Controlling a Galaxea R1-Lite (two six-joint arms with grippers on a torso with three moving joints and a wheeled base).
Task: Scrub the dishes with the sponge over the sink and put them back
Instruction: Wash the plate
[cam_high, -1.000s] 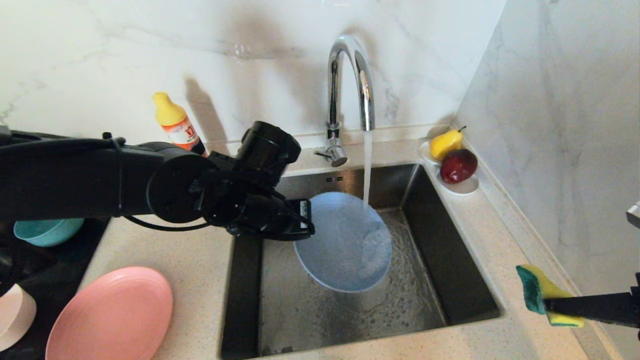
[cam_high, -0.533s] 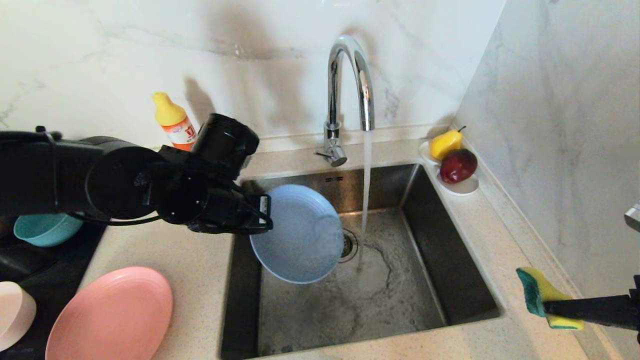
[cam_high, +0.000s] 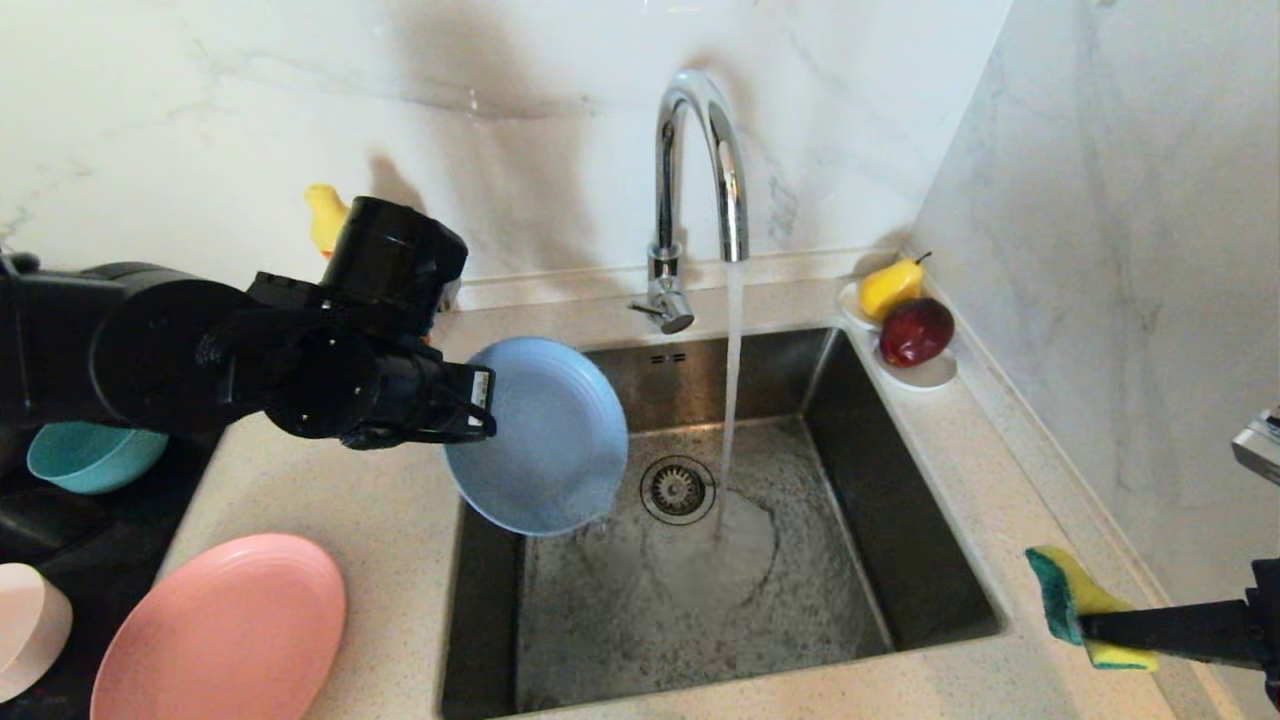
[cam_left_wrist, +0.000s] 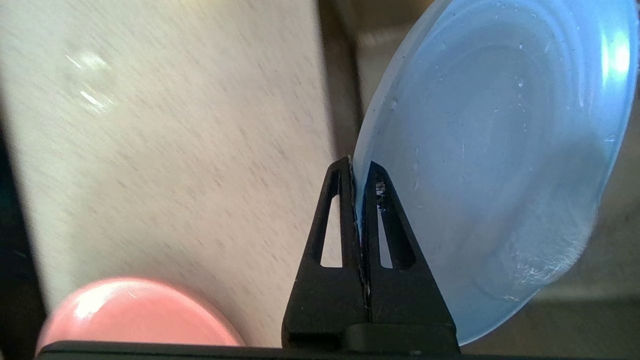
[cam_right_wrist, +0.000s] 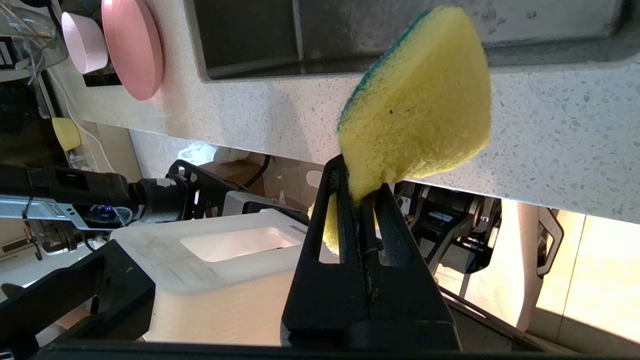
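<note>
Your left end effector (cam_left_wrist: 361, 172) is clamped on the rim of the grey-blue plate (cam_high: 540, 440), with one finger on each face, so the plate hangs tilted on edge over the left side of the sink (cam_high: 930, 560). Holding it that way lets the rinse water run off its low edge into the basin rather than onto the tabletop (cam_high: 330, 500). The tap (cam_high: 700, 170) is running, and its stream falls beside the drain (cam_high: 678, 489), clear of the plate. Your right end effector (cam_right_wrist: 361, 192) is closed on one end of the yellow sponge (cam_high: 1075, 600) and holds it out over the tabletop at the sink's near right corner, green scouring face toward the basin, well apart from the plate and ready for another dish. The salmon-pink plate (cam_high: 225, 630), teal bowl (cam_high: 95, 460) and pale bowl (cam_high: 30, 625) wait to the left, where this plate probably belongs.
</note>
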